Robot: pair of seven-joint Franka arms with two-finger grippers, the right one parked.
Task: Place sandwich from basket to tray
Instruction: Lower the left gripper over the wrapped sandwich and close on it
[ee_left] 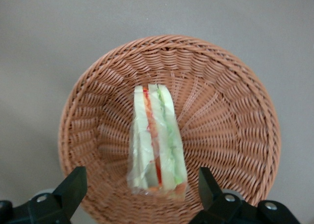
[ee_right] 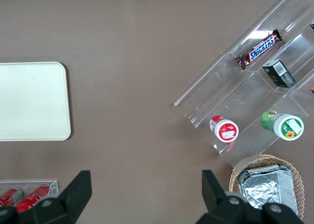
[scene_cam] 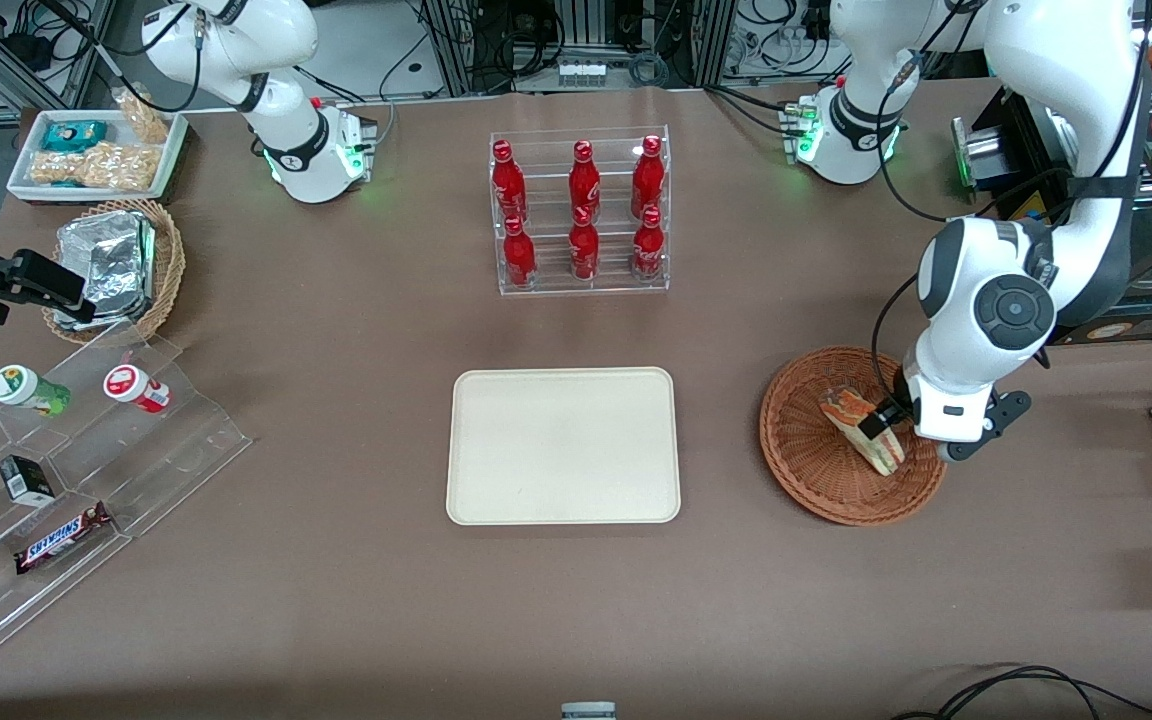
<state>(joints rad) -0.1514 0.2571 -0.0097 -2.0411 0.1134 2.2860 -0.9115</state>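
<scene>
The sandwich is a clear-wrapped wedge with pale bread and red, orange and green layers. It lies in the shallow reddish-brown wicker basket toward the working arm's end of the table. My left gripper hangs well above the basket, open, not yet down beside the sandwich. In the left wrist view the sandwich lies beyond the two black fingers, in the basket. The cream tray lies bare at the table's middle.
A clear rack of red bottles stands farther from the front camera than the tray. Toward the parked arm's end are a clear stepped stand with snacks, a tan basket with foil packs and a white snack tray.
</scene>
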